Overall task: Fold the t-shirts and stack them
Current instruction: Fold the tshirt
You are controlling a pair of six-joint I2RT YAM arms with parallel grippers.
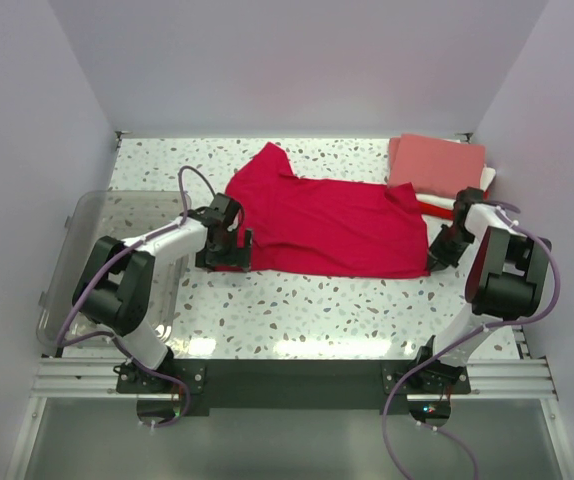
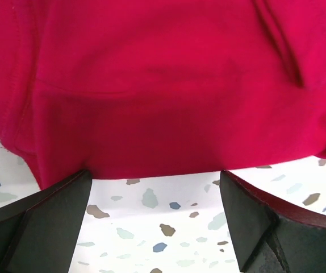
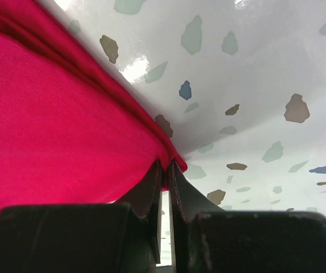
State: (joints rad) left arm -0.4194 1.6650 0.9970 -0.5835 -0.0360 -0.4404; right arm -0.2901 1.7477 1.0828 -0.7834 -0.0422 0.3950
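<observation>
While the crimson-red cotton t-shirt point(image 1: 332, 225) lies spread across the middle of the speckled worktop point(image 1: 307, 310), the right gripper point(image 3: 166, 168) pinches its near right corner — jaws closed on cloth; the left gripper point(image 2: 154, 193) gapes wide at its left edge, holding nothing.

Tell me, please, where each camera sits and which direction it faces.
Top external: above and behind the robot, looking down on the speckled white table and the spread crimson-red cotton t-shirt; left arm and right arm show.
Left wrist: low over the table, facing the t-shirt's edge; the open left gripper shows.
Right wrist: close to the tabletop, facing the t-shirt's corner; the right gripper pinches it.
Shared: all see the t-shirt.
</observation>
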